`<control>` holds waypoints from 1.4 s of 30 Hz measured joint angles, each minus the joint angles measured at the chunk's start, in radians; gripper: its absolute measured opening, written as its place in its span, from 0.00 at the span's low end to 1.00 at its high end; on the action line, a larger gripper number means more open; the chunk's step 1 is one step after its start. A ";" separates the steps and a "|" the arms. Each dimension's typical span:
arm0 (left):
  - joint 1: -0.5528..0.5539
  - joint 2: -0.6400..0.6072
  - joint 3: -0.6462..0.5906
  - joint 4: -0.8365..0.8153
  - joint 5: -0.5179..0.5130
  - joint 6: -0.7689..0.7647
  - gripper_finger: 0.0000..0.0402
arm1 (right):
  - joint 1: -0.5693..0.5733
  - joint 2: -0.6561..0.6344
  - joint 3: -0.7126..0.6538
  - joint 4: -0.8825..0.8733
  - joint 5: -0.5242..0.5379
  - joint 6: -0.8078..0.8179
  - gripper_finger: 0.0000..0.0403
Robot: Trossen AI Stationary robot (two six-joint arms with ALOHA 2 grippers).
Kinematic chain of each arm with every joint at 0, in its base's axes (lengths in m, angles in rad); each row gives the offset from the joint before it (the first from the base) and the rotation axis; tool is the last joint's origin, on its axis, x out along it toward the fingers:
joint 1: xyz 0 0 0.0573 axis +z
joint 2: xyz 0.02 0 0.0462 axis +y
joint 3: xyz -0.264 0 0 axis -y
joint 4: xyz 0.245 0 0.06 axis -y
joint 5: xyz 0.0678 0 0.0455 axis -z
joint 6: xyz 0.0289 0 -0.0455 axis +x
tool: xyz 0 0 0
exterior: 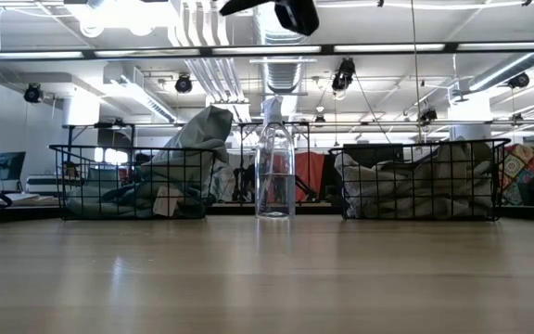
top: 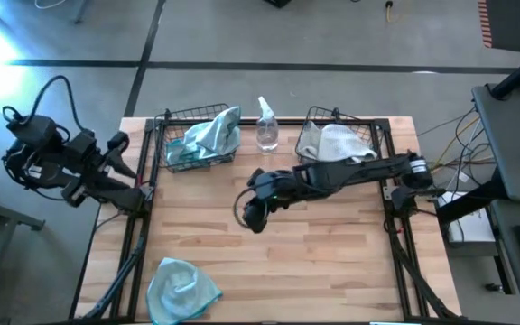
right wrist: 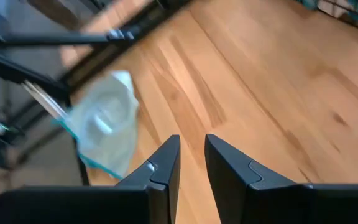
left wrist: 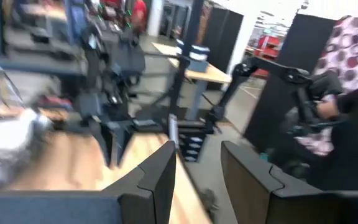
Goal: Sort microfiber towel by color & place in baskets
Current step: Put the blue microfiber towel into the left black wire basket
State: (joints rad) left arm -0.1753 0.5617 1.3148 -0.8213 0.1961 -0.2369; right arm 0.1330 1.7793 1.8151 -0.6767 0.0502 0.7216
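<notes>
On the wooden bench (top: 332, 262), 2 wire-mesh baskets are sitting along the 12 o'clock edge. The left basket (top: 174, 135) is holding teal-blue towels (top: 213, 134), and the right basket (top: 368, 131) is holding pale grey-white towels (top: 337, 143). A clear spray bottle (top: 267, 126) is standing upright between them.

1 more teal-blue towel (top: 181, 289) is lying crumpled at the bench's 7 o'clock corner, partly overhanging the edge, well apart from both baskets.

The right arm is reaching from the 3 o'clock side across the middle of the bench, and the right gripper (top: 253, 215) is hanging above bare wood near the centre. Its jaws are standing a narrow gap apart with nothing between them, pointing toward the towel at 7 o'clock.

The left arm is moving at the bench's 9 o'clock edge, and the left gripper (left wrist: 194, 180) is facing out into the room with its jaws spread and holding nothing.
</notes>
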 joint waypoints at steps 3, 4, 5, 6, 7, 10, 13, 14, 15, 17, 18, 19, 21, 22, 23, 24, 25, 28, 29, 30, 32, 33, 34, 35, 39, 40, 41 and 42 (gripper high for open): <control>0.000 0.000 -0.004 -0.036 0.033 -0.086 0.28 | 0.007 0.059 0.142 -0.169 0.002 -0.027 0.17; 0.000 0.000 -0.008 -0.047 0.036 -0.113 0.28 | 0.007 0.077 0.184 -0.217 0.002 -0.033 0.17; 0.000 0.000 -0.013 -0.057 0.041 -0.136 0.28 | 0.007 0.091 0.222 -0.260 0.003 -0.039 0.17; 0.000 0.000 -0.019 -0.066 0.050 -0.157 0.28 | 0.007 0.101 0.256 -0.295 0.003 -0.047 0.17; 0.000 0.001 -0.025 -0.074 0.058 -0.173 0.28 | 0.007 0.111 0.284 -0.325 0.003 -0.053 0.17; 0.000 0.008 -0.048 -0.080 0.077 -0.200 0.28 | 0.007 0.125 0.348 -0.389 0.022 -0.074 0.16; 0.000 0.015 -0.089 -0.080 0.088 -0.227 0.28 | 0.007 0.131 0.389 -0.435 0.041 -0.081 0.16; 0.000 0.018 -0.108 -0.081 0.097 -0.236 0.28 | 0.007 0.129 0.392 -0.448 0.052 -0.082 0.16; 0.000 0.019 -0.128 -0.081 0.109 -0.248 0.28 | 0.007 0.128 0.392 -0.454 0.060 -0.082 0.16; 0.000 0.021 -0.173 -0.081 0.130 -0.270 0.28 | 0.007 0.118 0.392 -0.459 0.066 -0.082 0.16; 0.000 0.022 -0.198 -0.082 0.137 -0.282 0.28 | 0.007 0.116 0.391 -0.469 0.073 -0.082 0.16; -0.001 0.022 -0.222 -0.082 0.139 -0.295 0.28 | 0.007 0.115 0.391 -0.479 0.082 -0.082 0.16; -0.001 0.021 -0.273 -0.084 0.160 -0.320 0.28 | 0.006 0.112 0.391 -0.500 0.085 -0.083 0.16; -0.001 0.022 -0.296 -0.086 0.170 -0.332 0.28 | 0.006 0.111 0.391 -0.515 0.088 -0.086 0.16; -0.001 0.022 -0.319 -0.081 0.181 -0.343 0.28 | 0.006 0.111 0.391 -0.527 0.091 -0.087 0.16; -0.001 0.022 -0.342 -0.078 0.188 -0.357 0.28 | 0.006 0.111 0.391 -0.538 0.092 -0.087 0.16; -0.001 0.022 -0.367 -0.072 0.189 -0.370 0.28 | 0.006 0.111 0.391 -0.553 0.093 -0.087 0.16; -0.001 0.022 -0.445 -0.016 0.206 -0.414 0.28 | 0.006 0.114 0.391 -0.590 0.111 -0.088 0.16; -0.001 0.022 -0.472 0.013 0.221 -0.433 0.28 | 0.006 0.114 0.390 -0.608 0.111 -0.087 0.16; -0.001 0.023 -0.500 0.045 0.238 -0.452 0.28 | 0.007 0.114 0.390 -0.623 0.111 -0.087 0.16; -0.001 0.025 -0.555 0.107 0.280 -0.496 0.28 | 0.008 0.114 0.390 -0.645 0.110 -0.081 0.16; -0.001 0.026 -0.579 0.128 0.305 -0.513 0.28 | 0.010 0.114 0.390 -0.660 0.111 -0.079 0.16; -0.001 0.027 -0.600 0.143 0.330 -0.526 0.28 | 0.011 0.114 0.390 -0.673 0.110 -0.078 0.16; -0.001 0.027 -0.618 0.148 0.348 -0.540 0.28 | 0.013 0.114 0.390 -0.681 0.110 -0.078 0.16; -0.001 0.029 -0.676 0.144 0.354 -0.584 0.28 | 0.018 0.114 0.390 -0.700 0.110 -0.078 0.16; -0.001 0.029 -0.690 0.144 0.354 -0.589 0.28 | 0.018 0.114 0.390 -0.702 0.110 -0.078 0.16; -0.002 0.029 -0.702 0.144 0.354 -0.593 0.28 | 0.018 0.114 0.390 -0.704 0.110 -0.079 0.16; -0.003 0.030 -0.714 0.144 0.354 -0.593 0.28 | 0.018 0.114 0.390 -0.704 0.110 -0.084 0.16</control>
State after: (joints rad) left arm -0.1781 0.5914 0.6006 -0.6768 0.5503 -0.8299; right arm 0.1509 1.8931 2.2054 -1.3804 0.1605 0.6377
